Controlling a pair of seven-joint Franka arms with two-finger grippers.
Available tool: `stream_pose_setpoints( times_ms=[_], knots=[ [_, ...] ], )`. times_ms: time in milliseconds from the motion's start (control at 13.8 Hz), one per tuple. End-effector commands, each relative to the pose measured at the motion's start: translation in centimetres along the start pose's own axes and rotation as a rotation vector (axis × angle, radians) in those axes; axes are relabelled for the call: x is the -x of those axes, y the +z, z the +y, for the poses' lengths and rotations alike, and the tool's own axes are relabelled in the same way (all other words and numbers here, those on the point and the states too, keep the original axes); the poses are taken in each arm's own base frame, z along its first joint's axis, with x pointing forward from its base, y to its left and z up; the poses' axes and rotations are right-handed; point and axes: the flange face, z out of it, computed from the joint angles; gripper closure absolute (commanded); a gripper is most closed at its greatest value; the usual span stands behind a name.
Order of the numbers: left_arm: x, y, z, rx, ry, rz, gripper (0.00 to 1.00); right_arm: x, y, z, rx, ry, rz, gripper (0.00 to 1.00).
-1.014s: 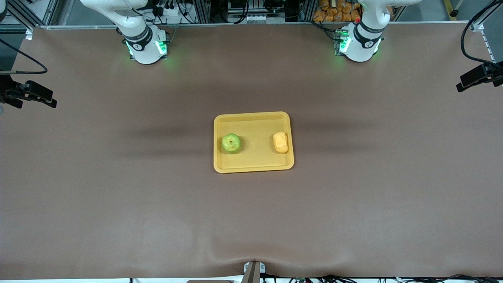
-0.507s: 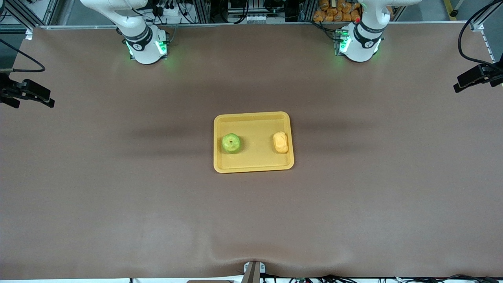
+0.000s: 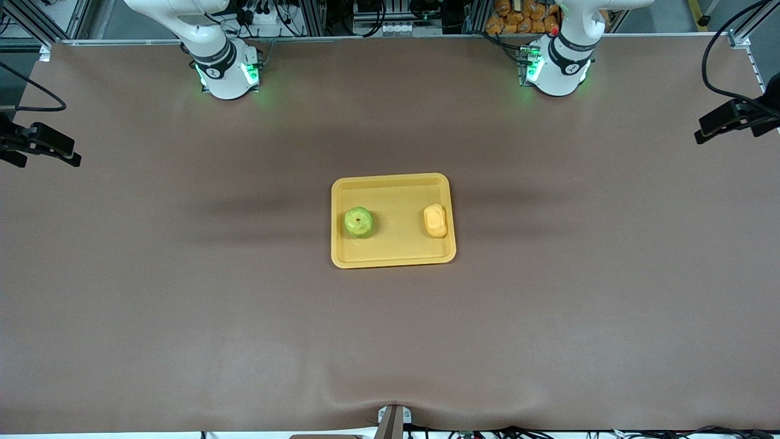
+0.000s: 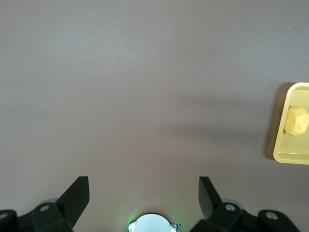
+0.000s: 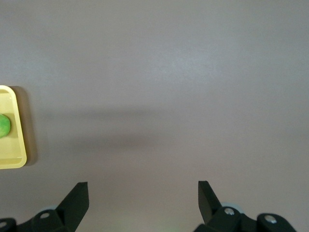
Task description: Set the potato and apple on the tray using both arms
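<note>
The yellow-orange tray (image 3: 393,256) lies mid-table. The green apple (image 3: 358,221) sits in it toward the right arm's end. The pale yellow potato (image 3: 435,220) sits in it toward the left arm's end. My left gripper (image 3: 701,131) hangs open and empty over the table's edge at the left arm's end. Its wrist view (image 4: 143,186) shows bare table between the fingers, with the tray's rim (image 4: 279,126) and the potato (image 4: 296,120) at the side. My right gripper (image 3: 72,153) hangs open and empty over the right arm's end (image 5: 143,188). The tray (image 5: 15,145) and apple (image 5: 3,125) show at its view's edge.
The brown table mat (image 3: 244,317) has a wrinkle at its edge nearest the camera. The arm bases (image 3: 228,73) (image 3: 557,70) glow green along the table's edge farthest from the camera. A small mount (image 3: 393,421) stands at the nearest edge.
The left gripper has drifted slightly toward the middle of the table; the right has barely moved. The apple, potato and tray have not moved.
</note>
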Motion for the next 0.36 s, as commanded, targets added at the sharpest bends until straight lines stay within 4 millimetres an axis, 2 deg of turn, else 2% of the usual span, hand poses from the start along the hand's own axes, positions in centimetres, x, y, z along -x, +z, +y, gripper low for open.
stream_pose_setpoints(
  times_ms=[0, 290],
  knots=[
    [-0.15, -0.48, 1.28, 0.01, 0.005, 0.01, 0.0, -0.39, 0.56, 0.4, -0.013, -0.004, -0.012, 0.0],
    [-0.1, -0.44, 1.73, 0.013, 0.016, 0.009, 0.0, -0.58, 0.58, 0.34, -0.011, -0.006, -0.006, 0.0]
  ],
)
